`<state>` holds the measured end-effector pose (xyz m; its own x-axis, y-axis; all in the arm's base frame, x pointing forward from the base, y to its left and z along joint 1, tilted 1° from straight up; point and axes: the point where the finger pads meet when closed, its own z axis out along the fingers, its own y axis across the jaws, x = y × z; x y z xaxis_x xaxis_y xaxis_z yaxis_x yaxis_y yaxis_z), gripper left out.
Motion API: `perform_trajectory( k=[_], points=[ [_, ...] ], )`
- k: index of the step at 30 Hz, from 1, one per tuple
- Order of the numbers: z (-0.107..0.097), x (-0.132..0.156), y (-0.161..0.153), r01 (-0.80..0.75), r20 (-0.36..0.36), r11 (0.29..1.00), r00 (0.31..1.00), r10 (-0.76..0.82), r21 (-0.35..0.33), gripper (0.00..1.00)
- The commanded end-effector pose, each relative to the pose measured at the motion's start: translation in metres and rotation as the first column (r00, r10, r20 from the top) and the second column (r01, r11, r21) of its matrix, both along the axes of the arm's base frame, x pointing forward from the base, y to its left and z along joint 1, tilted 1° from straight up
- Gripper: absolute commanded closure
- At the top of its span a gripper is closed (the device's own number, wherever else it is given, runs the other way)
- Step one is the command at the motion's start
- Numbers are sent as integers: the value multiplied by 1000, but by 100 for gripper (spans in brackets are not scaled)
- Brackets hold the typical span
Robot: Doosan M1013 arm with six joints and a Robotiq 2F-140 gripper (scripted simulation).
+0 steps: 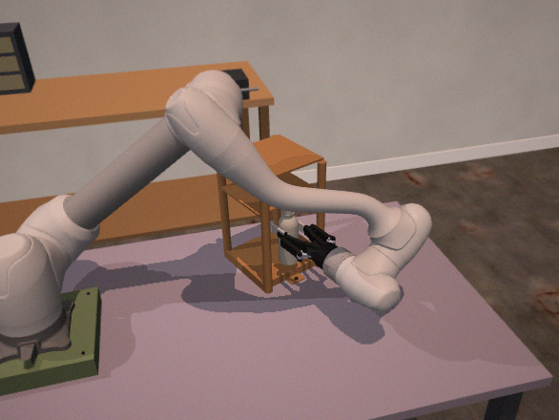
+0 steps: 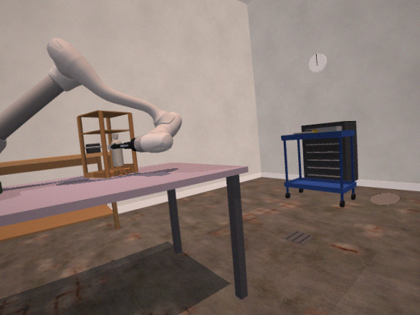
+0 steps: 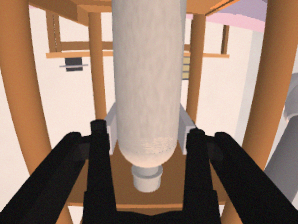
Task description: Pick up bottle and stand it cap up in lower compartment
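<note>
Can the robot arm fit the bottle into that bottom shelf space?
Probably yes. The jaws hold the bottle upright, entering the shelf through its open side, between the posts.

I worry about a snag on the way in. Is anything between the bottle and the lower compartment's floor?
Nothing visible. The gripper holds the bottle upright between the posts, just above the floor, with no other object there.

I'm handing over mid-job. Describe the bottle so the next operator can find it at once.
Start at the purple table and find the orange open shelving unit fixed on it. The bottle is at the unit's lower compartment, cap up, clamped in the black gripper at the end of the white arm. It is the only pale, whitish cylinder among the orange posts and shelves.
</note>
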<state>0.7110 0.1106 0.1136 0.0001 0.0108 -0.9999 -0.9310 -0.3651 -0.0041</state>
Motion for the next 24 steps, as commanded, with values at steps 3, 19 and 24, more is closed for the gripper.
perform_trajectory(
  k=[3, 19, 24],
  points=[
    [0, -4, 10, 0, 0, 1000, 1000, 0, 0, 100],
    [1, -10, 25, 0, 0, 1000, 1000, 0, 0, 100],
    [1, -10, 26, 0, 0, 1000, 1000, 0, 0, 100]
  ],
)
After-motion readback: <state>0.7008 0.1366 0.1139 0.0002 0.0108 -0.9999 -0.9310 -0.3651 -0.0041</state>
